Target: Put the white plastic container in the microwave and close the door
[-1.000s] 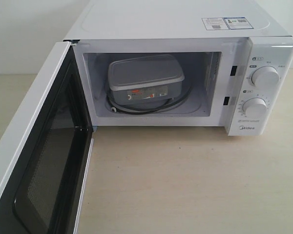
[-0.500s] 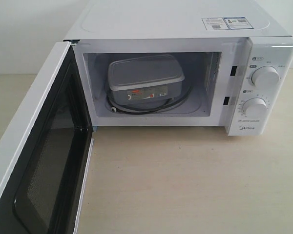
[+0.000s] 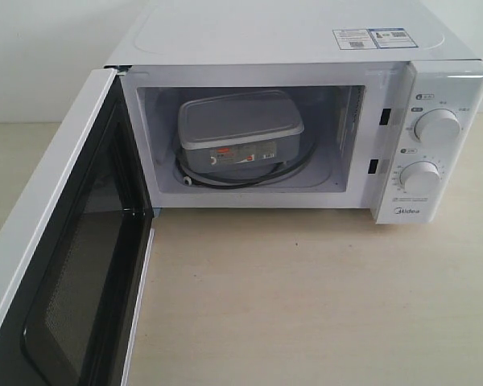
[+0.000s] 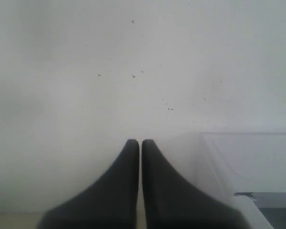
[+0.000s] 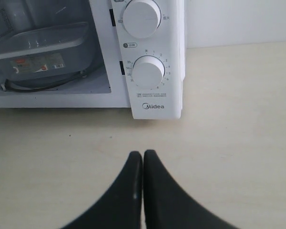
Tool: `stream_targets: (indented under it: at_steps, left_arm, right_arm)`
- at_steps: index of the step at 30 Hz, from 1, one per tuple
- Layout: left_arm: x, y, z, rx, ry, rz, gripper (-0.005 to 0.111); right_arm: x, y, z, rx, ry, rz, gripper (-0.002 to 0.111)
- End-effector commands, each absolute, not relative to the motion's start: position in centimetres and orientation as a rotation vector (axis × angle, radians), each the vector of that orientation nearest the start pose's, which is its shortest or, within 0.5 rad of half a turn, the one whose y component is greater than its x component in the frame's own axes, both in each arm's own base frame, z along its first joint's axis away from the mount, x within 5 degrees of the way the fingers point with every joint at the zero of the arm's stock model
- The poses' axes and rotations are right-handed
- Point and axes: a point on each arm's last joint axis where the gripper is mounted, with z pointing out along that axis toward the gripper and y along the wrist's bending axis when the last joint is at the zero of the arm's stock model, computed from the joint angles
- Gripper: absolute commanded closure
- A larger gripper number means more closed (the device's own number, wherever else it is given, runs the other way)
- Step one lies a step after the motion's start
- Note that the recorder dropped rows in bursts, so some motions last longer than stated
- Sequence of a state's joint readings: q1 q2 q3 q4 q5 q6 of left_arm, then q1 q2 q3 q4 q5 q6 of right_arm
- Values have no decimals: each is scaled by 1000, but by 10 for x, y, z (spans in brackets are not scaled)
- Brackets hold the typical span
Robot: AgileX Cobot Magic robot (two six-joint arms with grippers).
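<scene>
The white plastic container [image 3: 240, 133] sits on the glass turntable inside the microwave [image 3: 306, 40], its red-marked label facing out; it also shows in the right wrist view [image 5: 40, 55]. The door [image 3: 60, 249] stands wide open on the left, black inner face showing. Neither arm appears in the exterior view. My right gripper [image 5: 143, 153] is shut and empty, low over the table in front of the dial panel [image 5: 148, 71]. My left gripper [image 4: 140, 142] is shut and empty, facing a plain white surface, with a white box edge [image 4: 238, 167] beside it.
A light wooden table [image 3: 322, 297] runs in front of the microwave. The open door reaches out over the table's left front. A white wall stands behind. Two round dials [image 3: 435, 127] sit on the right panel.
</scene>
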State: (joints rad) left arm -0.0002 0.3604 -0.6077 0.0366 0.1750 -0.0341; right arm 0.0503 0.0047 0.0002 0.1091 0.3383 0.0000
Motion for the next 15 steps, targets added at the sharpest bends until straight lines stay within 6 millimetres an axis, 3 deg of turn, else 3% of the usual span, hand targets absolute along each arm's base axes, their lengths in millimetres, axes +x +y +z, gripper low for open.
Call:
stream_targets:
  at_steps: [1,6,15]
  left_arm:
    - [69,0,383,-22,1349,-37,102]
    - [72,0,380,-76,1386,-99,102]
    - [76,0,359,-99,1630,-103,102]
  right_arm:
    - [54,6,184,20,1812,132,108]
    - [54,6,184,20,1810,132,108]
    - [54,6,184,20,1810,132,108]
